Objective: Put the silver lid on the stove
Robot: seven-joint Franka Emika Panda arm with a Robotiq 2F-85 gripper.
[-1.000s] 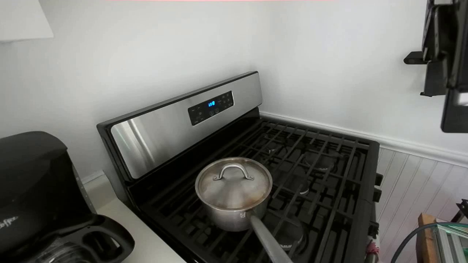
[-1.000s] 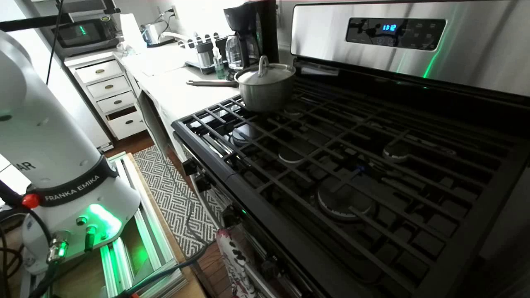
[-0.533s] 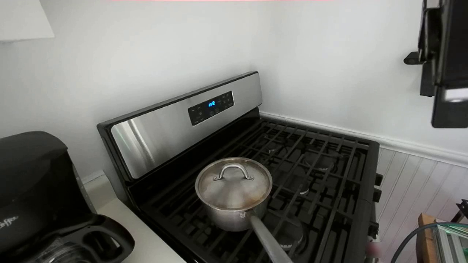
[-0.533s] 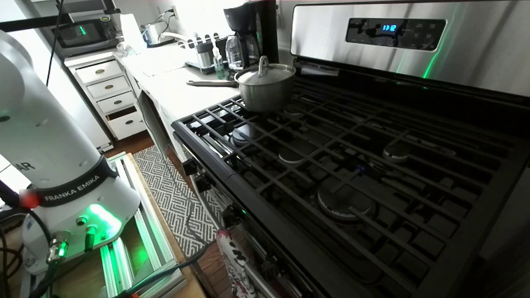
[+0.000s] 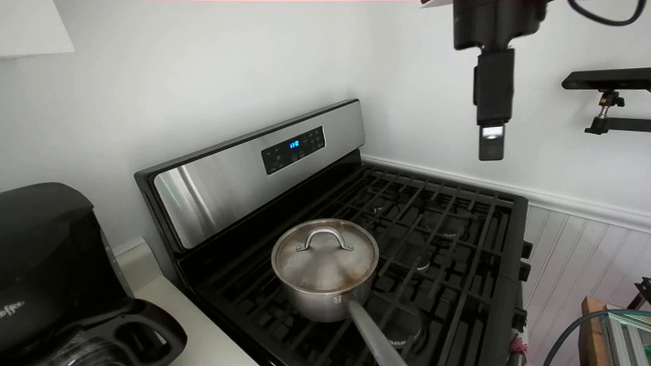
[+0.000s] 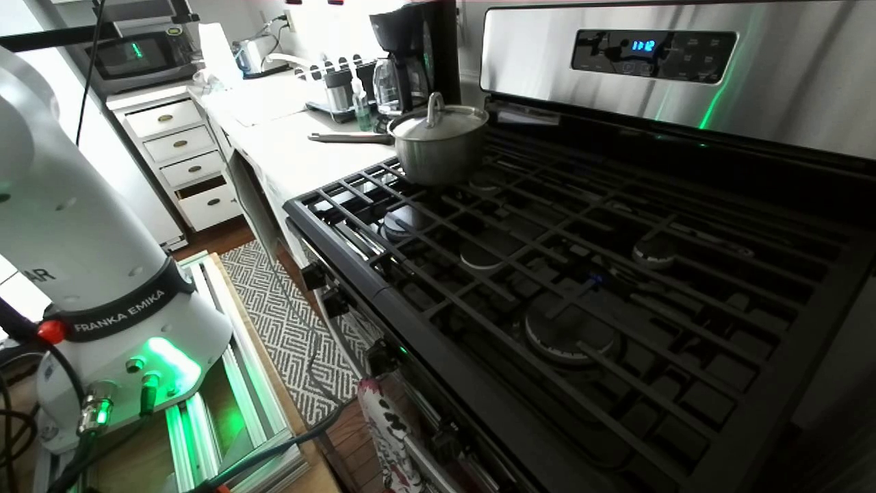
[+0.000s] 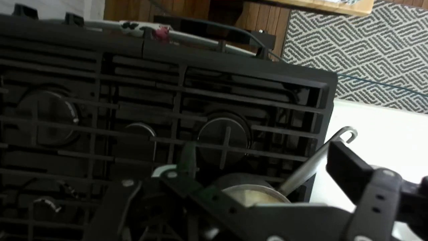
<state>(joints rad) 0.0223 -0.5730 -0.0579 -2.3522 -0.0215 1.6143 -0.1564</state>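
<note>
The grate-topped stove (image 6: 375, 293) formed the supporting surface. In an exterior view, the steel saucepan (image 6: 441, 157) stood upright on it toward 10 o'clock, handle (image 6: 352, 138) aligned to 9 o'clock. The adjoining counter (image 6: 280, 147), also toward 10 o'clock, carried the coffee maker (image 6: 431, 48)

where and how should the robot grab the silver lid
Probably by the top of the arched handle, with the end effector coming straight down and its jaws straddling it. The handle stands up from the middle of the silver lid, open underneath, and the lid sits level on the saucepan.
</note>
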